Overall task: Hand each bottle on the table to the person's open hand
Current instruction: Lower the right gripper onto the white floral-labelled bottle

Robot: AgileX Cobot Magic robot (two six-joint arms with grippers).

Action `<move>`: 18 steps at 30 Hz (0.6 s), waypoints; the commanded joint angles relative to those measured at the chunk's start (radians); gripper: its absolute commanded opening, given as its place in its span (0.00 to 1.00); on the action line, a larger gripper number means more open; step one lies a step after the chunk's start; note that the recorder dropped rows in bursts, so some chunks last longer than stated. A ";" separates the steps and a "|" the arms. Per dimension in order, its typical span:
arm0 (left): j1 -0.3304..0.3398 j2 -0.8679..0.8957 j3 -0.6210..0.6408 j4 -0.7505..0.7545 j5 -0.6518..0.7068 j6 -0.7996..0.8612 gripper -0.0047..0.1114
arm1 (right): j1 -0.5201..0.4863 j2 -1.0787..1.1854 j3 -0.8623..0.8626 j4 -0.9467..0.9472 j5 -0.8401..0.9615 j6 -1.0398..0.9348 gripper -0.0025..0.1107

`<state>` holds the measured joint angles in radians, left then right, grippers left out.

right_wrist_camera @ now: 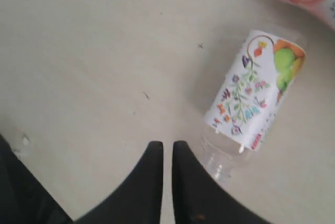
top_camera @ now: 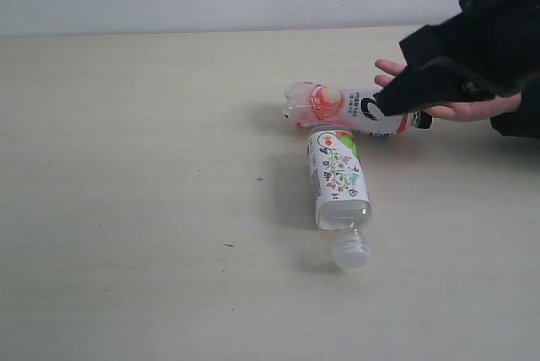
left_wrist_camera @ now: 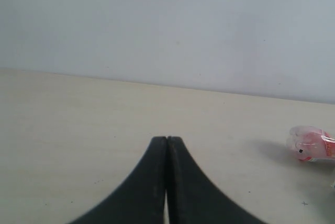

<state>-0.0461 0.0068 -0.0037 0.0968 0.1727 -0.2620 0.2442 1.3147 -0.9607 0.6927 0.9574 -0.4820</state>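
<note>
Floral-label bottle (top_camera: 339, 177) on its side, nearest us, with the pink-red bottle (top_camera: 346, 108) just behind it.
We see both lying on the table (top_camera: 126, 167), the pink-red one's cap end by the person's hand (top_camera: 466, 110). The right gripper (right_wrist_camera: 167, 145) is parted by a slit and grips nothing; the left gripper (left_wrist_camera: 166, 139) is pressed together.

We see a wide cream-beige matte table (top_camera: 126, 209), its surface plain except for a few tiny dark specks (top_camera: 260, 180). Two clear bottles lie on their sides on its right half. The floral-label bottle (top_camera: 338, 177) points its white cap (top_camera: 350, 251) toward the near edge. Just behind its base, the pink-red bottle (top_camera: 333, 106) lies crosswise, its right end partly hidden; we cannot tell whether the two touch.
</note>
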 commanded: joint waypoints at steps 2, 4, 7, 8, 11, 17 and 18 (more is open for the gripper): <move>0.004 -0.007 0.004 -0.007 -0.002 -0.004 0.04 | 0.079 0.095 -0.036 0.116 -0.041 -0.084 0.19; 0.004 -0.007 0.004 -0.007 -0.002 -0.004 0.04 | 0.142 0.113 -0.036 0.073 -0.096 -0.046 0.33; 0.004 -0.007 0.004 -0.007 -0.002 -0.004 0.04 | 0.203 0.131 -0.036 -0.066 -0.211 0.097 0.52; 0.004 -0.007 0.004 -0.007 -0.002 -0.004 0.04 | 0.226 0.147 -0.038 -0.167 -0.244 0.206 0.56; 0.004 -0.007 0.004 -0.007 -0.002 -0.004 0.04 | 0.288 0.202 -0.094 -0.382 -0.213 0.461 0.60; 0.004 -0.007 0.004 -0.007 -0.002 -0.002 0.04 | 0.360 0.346 -0.193 -0.614 -0.144 0.756 0.67; 0.004 -0.007 0.004 -0.007 -0.002 -0.002 0.04 | 0.360 0.363 -0.195 -0.644 -0.136 0.794 0.67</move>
<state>-0.0461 0.0068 -0.0037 0.0968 0.1747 -0.2620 0.6024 1.6417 -1.1398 0.1360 0.8018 0.2027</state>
